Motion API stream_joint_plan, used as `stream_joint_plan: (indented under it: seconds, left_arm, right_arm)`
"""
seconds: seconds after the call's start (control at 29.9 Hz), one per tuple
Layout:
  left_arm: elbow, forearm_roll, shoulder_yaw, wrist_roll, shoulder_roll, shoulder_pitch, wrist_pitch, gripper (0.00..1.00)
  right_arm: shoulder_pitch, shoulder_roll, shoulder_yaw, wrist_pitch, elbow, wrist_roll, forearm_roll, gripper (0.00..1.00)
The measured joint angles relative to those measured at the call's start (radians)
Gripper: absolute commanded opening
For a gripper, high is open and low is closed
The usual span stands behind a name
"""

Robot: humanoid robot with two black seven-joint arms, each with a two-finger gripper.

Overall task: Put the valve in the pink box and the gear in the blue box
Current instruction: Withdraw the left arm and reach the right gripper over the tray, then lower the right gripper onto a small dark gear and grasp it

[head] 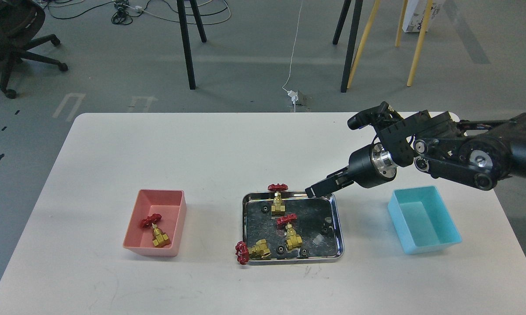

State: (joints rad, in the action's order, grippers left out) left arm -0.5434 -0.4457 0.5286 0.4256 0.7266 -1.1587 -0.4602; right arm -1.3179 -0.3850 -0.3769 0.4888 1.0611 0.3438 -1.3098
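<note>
From the head view, a big white tabletop (201, 144) filled most of the picture.

A shiny steel tray (335, 227) sat in the middle, a little toward the near side. Three valves were there. One valve (278, 197) stood at the far edge of the tray, with its red wheel on top. A second valve (290, 232) stood in the middle of the tray. A third valve (252, 250) lay at the near left corner, with its red wheel hanging out over the tray's edge. Tiny black gears were spread around the tray. One gear (281, 250) lay near the front, just beside the middle valve. Another gear (303, 251) lay a bit to its right. They were very small and hard to see well.

The pink box (175, 210) sat well to the left of the tray. A fourth valve (157, 232) lay inside it.

The blue box (451, 227) sat well to the right of the tray. It had nothing inside.

The right arm came in from the right side. Its right end effector (317, 189) pointed down and left, at the far right corner of the tray. It looked dark and narrow, and I could not tell if its fingers were apart or together. It did not seem to hold anything.

The left arm was not in the picture.
</note>
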Motion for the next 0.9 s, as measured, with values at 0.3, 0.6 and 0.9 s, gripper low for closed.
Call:
stream_joint_plan:
  seconds: [0.3, 0.6, 0.9]
  left_arm:
    - [0.007, 0.002, 0.003, -0.001, -0.006, -0.024, 0.035, 0.94]
    - [0.008, 0.003, 0.004, -0.001, -0.005, -0.029, 0.047, 0.94]
    - [0.031, 0.002, 0.004, 0.001, -0.003, -0.035, 0.048, 0.94]
  right_arm:
    - [-0.012, 0.112, -0.090, 0.000, -0.015, 0.000, -0.194, 0.96]
    - [0.004, 0.225, -0.138, 0.000, -0.075, 0.000, -0.231, 0.87]
    - [0.024, 0.251, -0.149, 0.000, -0.122, 0.000, -0.272, 0.84]
